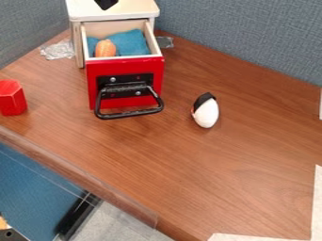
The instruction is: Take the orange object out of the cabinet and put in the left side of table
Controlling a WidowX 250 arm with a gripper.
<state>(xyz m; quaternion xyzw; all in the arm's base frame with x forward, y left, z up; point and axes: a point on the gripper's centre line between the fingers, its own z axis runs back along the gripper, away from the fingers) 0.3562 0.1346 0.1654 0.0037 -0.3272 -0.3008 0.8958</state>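
Gripper point(106, 4): what seems to be its black tip is at the top edge, over the white cabinet top point(138, 9); whether it is open or closed, you cannot tell.
Orange object point(106, 48): rounded, inside the pulled-out drawer point(154, 46), near its left wall and front, with blue cloth point(130, 43) around it.
Grasp: you likely do best straight down from above, centred on the orange, spread just enough to spare the wall and pinch no cloth.
Red front point(125, 68): lift upright until you are above it and the black handle point(129, 114) before you travel.
Red block point(11, 98): at the picture's left edge; if you set down there, choose bare table point(56, 101) beside it and lower gently, since a rounded thing may roll.
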